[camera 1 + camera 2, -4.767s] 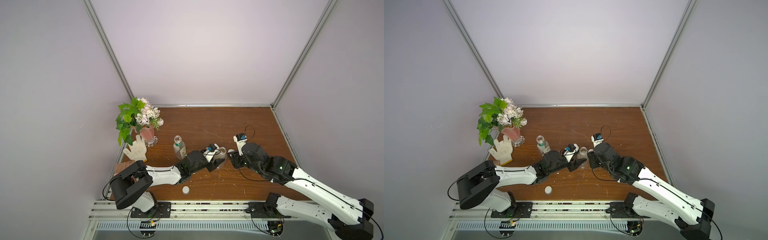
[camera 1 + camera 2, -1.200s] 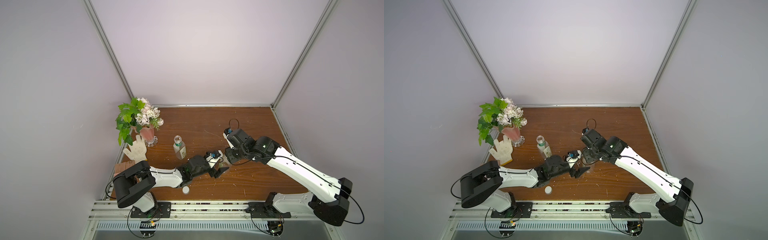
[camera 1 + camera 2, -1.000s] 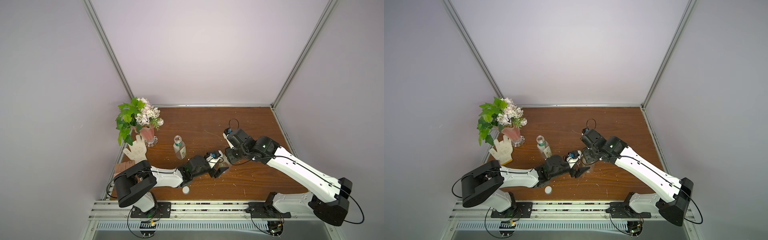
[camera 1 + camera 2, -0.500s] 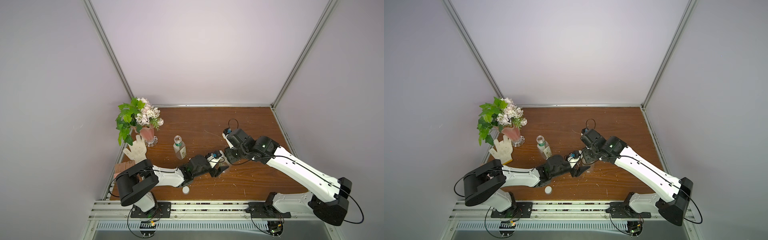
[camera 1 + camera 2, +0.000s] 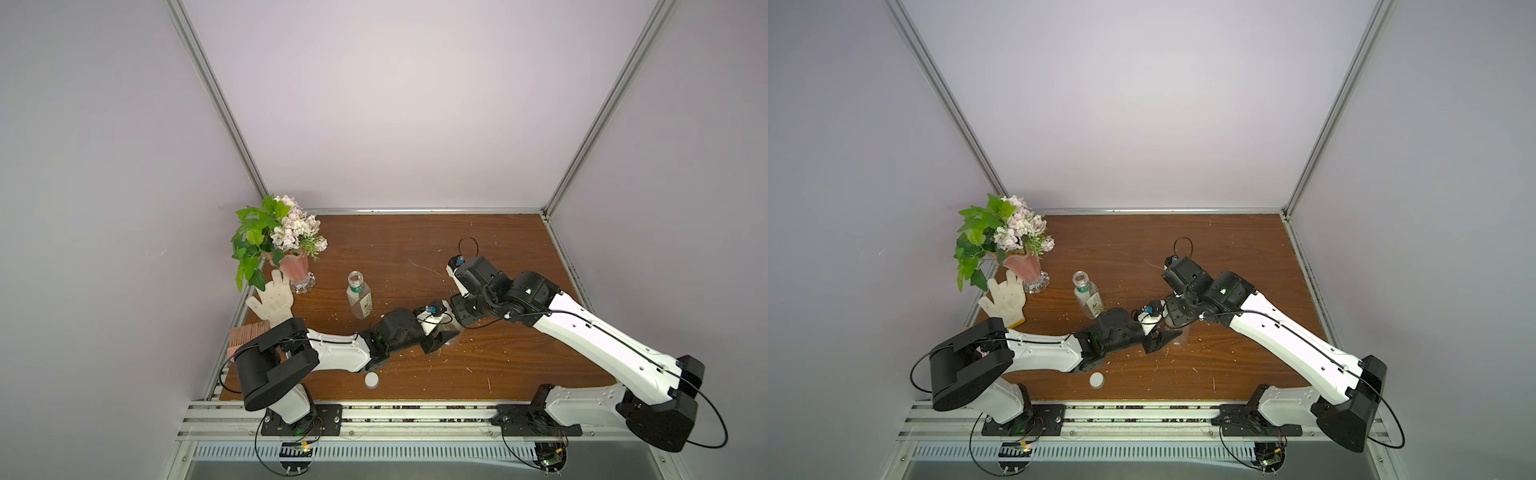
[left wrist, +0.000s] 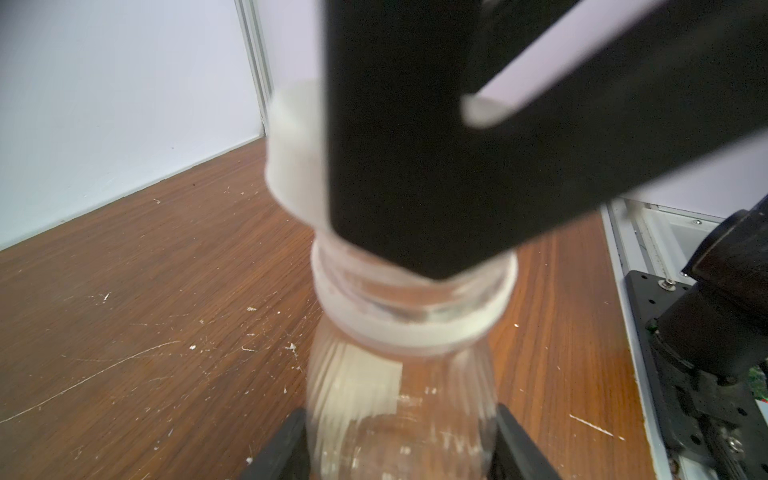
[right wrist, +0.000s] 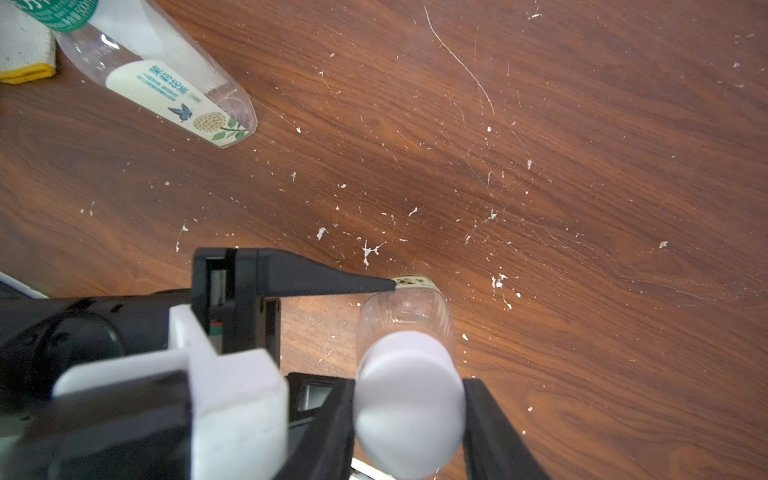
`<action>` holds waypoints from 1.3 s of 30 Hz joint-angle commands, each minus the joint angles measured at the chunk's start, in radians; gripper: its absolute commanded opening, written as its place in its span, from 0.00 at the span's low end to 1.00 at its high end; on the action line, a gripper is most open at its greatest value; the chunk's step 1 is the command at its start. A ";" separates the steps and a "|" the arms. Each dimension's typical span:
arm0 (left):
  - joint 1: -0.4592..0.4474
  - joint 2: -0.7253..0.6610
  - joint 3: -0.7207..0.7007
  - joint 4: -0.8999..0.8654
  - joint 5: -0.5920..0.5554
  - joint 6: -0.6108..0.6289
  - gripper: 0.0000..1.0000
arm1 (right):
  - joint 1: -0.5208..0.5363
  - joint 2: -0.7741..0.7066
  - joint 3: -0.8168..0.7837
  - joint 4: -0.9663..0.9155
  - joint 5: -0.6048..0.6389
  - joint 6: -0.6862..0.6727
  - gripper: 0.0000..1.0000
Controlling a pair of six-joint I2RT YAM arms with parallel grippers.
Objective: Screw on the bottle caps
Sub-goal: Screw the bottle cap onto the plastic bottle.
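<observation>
A plain clear bottle (image 6: 399,399) stands upright on the wooden table (image 5: 415,249), mid-front in both top views (image 5: 1181,332). My left gripper (image 6: 401,444) reaches in low from the left, and its fingers (image 6: 286,444) press both sides of the bottle's body. My right gripper (image 7: 409,415) points down from above, shut on a white bottle cap (image 7: 409,403). That cap (image 6: 291,145) sits just above the bottle's neck ring (image 6: 415,328), slightly to one side. A second bottle (image 5: 359,295) with a green-white label stands open, further left. Another white cap (image 5: 371,379) lies near the front edge.
A pink vase of flowers (image 5: 293,266), a white glove (image 5: 272,299) and a pink block (image 5: 245,334) occupy the table's left edge. White specks and scratches mark the wood. Metal rails (image 5: 374,411) run along the front.
My left gripper's fingers have drawn in against the plain bottle's body. The right arm stays over the bottle with the cap, hardly moved over the last second.
</observation>
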 commanded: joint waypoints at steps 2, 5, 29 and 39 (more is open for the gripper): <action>-0.013 0.019 0.037 -0.018 0.022 0.019 0.58 | -0.001 -0.023 0.012 -0.014 -0.023 0.006 0.41; -0.013 0.021 0.036 -0.020 0.022 0.018 0.57 | -0.003 -0.029 0.005 -0.003 -0.035 0.010 0.41; -0.014 0.017 0.039 -0.040 0.013 0.028 0.54 | -0.015 -0.027 -0.001 -0.053 0.019 0.011 0.42; -0.014 0.024 0.044 -0.044 0.015 0.033 0.52 | -0.014 -0.016 0.025 -0.081 0.044 0.004 0.43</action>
